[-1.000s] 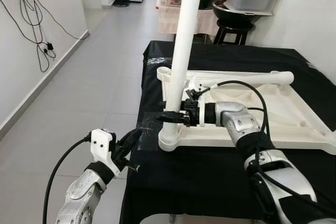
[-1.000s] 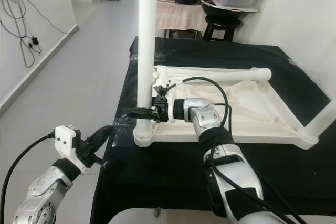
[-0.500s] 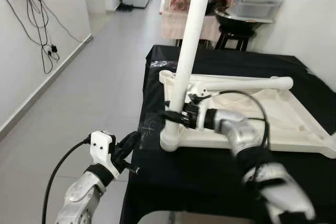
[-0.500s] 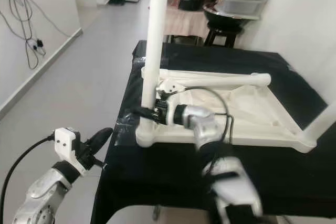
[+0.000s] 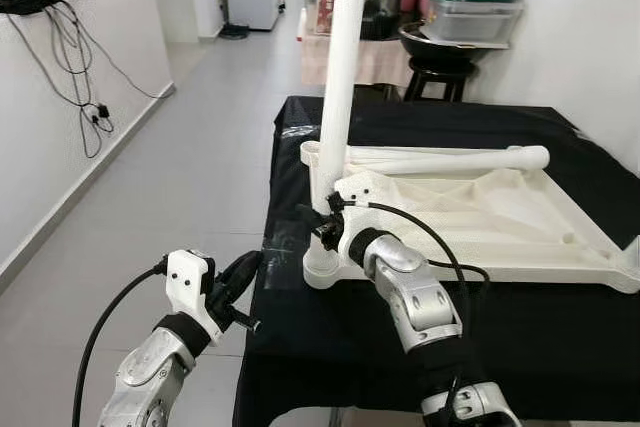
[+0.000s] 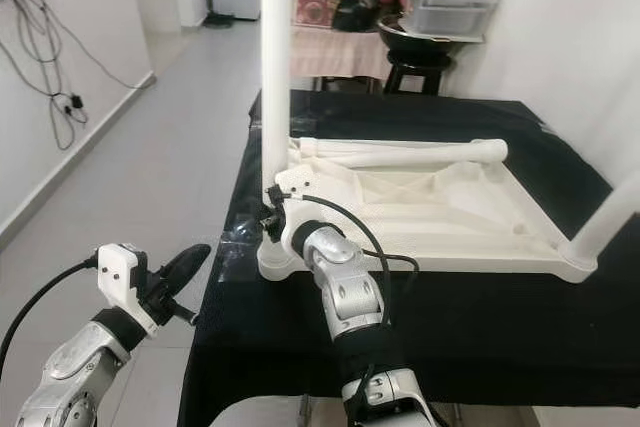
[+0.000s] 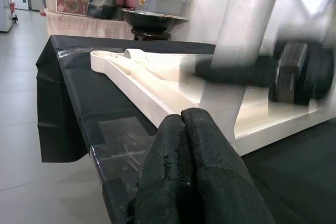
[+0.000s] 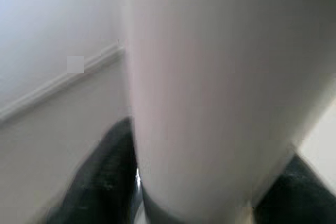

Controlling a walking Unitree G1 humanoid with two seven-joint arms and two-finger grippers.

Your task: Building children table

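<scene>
Children's table (image 5: 470,209) is lying upside down on the black-draped tabletop (image 5: 500,337), so leg sockets are facing up. White leg (image 5: 337,97) is standing upright in the corner socket at 9 o'clock of the frame. Right gripper (image 5: 318,227) jaws are clamping the leg just above its base, likely seating it. Second leg (image 5: 450,159) is lying loose across the 12 o'clock edge. Left gripper (image 5: 238,277) is idling off the tabletop's 9 o'clock edge, jaws pressed together, holding nothing.
</scene>
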